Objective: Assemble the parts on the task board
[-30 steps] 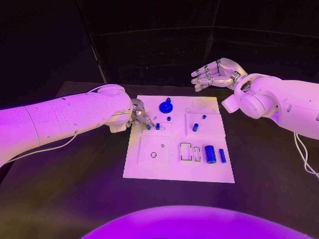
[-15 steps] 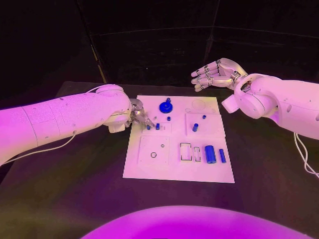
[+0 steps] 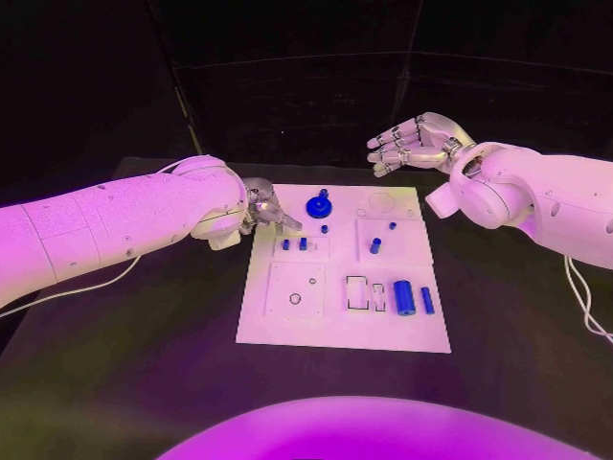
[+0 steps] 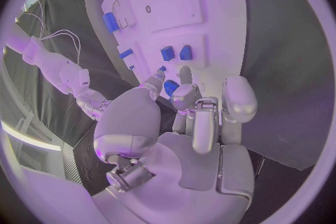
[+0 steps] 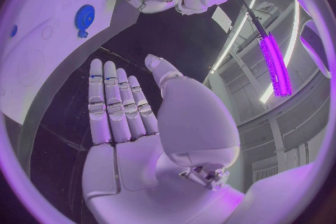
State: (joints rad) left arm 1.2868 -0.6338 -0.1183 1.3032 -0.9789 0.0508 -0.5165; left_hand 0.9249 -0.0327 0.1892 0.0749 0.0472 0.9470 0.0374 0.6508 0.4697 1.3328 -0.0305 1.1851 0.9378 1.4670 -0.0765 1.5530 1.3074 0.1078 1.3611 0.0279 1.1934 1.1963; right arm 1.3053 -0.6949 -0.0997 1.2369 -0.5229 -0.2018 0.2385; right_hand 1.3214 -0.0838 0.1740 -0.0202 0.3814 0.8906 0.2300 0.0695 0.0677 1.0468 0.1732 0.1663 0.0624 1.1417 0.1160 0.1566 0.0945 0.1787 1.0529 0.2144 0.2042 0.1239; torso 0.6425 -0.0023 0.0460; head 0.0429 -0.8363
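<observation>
Left hand (image 3: 262, 213) over task board (image 3: 337, 331), apparently empty, fingers apart; right hand (image 3: 415, 142) flat open. Next: grasp a part.

- The table (image 3: 141, 383) is black, with purple light falling over it.
- The board (image 3: 341, 331) is white, tinted pale violet by the same light.
- The small pieces are deep blue: a round gear (image 3: 319, 204), a thick cylinder (image 3: 405, 296) and a thin bar (image 3: 427, 300).
- Two short blue blocks (image 4: 176, 53) stand out against the white plate.
- The left hand (image 4: 192, 117) is silver-grey, with pale rounded pads.
- The right hand (image 5: 122, 117) is silver too, its fingers banded by darker seams.
- Both arms (image 3: 113, 225) are white, washed pink-purple.
</observation>
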